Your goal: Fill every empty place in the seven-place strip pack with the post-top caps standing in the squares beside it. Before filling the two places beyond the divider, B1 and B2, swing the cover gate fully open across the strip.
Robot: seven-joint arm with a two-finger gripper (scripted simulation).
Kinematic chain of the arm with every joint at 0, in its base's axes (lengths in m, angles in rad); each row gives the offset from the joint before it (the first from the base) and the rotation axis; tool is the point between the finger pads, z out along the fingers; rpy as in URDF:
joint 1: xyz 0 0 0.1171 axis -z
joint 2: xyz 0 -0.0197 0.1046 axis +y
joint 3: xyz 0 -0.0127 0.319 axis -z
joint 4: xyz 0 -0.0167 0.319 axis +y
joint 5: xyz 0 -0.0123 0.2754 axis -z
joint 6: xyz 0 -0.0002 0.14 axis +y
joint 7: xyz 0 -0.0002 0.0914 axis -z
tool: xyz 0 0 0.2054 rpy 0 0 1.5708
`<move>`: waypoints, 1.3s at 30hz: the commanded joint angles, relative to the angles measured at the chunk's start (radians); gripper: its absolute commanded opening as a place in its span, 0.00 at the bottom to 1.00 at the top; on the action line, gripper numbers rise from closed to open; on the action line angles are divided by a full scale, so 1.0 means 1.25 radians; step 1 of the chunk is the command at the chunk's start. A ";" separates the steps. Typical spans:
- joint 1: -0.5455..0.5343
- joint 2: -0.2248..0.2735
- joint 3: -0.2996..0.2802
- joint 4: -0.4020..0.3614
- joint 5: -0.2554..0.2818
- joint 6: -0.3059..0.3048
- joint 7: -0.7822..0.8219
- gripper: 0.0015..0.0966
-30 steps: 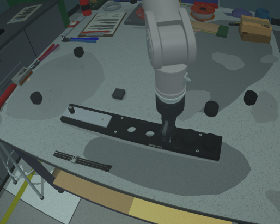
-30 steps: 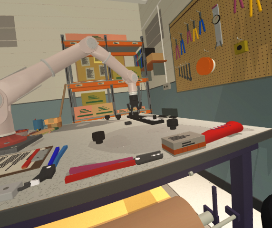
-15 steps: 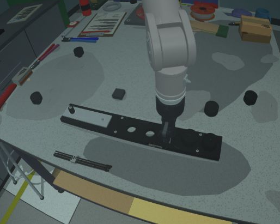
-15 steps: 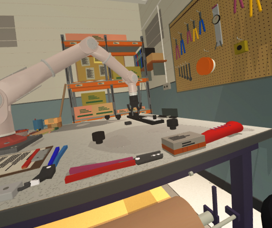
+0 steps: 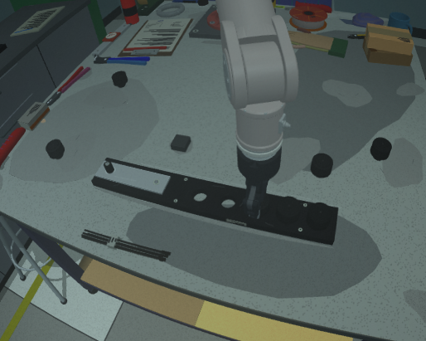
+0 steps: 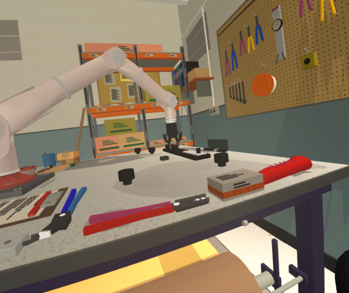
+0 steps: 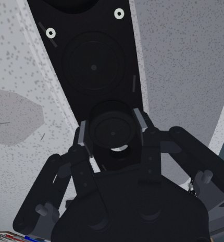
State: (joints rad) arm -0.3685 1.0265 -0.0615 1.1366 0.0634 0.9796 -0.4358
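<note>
A black post-top cap (image 7: 112,129) sits in a place of the black strip pack (image 5: 218,199), right beside two filled places (image 5: 303,215) at the strip's right end. That cap is held by my gripper (image 5: 253,210), which stands closed around it. Two round empty places (image 5: 214,200) lie to its left. The grey cover gate (image 5: 133,177) with its small knob lies over the strip's left end. Loose caps stand on the table at the far left (image 5: 55,148), far back left (image 5: 119,79), and behind the strip on the right (image 5: 320,165) (image 5: 380,148).
Behind the strip, a small dark square block (image 5: 180,142) lies on the table, with a clipboard (image 5: 156,36), spool and boxes further back. A black rod bundle (image 5: 124,245) lies near the front edge. Hand tools line the left side.
</note>
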 commanded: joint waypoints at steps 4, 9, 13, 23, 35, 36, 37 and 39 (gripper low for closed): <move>0.000 0.000 0.000 0.000 0.000 0.000 0.000 0.20; 0.000 0.000 0.000 0.000 0.000 -0.001 0.000 0.30; 0.000 0.000 0.000 0.000 0.000 -0.001 0.000 0.39; 0.000 0.001 0.000 0.001 0.000 -0.001 0.000 0.60; 0.000 0.000 0.000 0.000 0.000 0.000 0.000 0.72; 0.000 0.000 0.000 0.000 0.000 0.000 0.000 0.72; 0.000 0.000 0.000 0.000 0.000 0.000 0.000 0.72; 0.000 -0.001 0.000 0.000 0.000 0.000 0.000 0.72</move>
State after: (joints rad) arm -0.3685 1.0271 -0.0615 1.1373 0.0634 0.9797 -0.4357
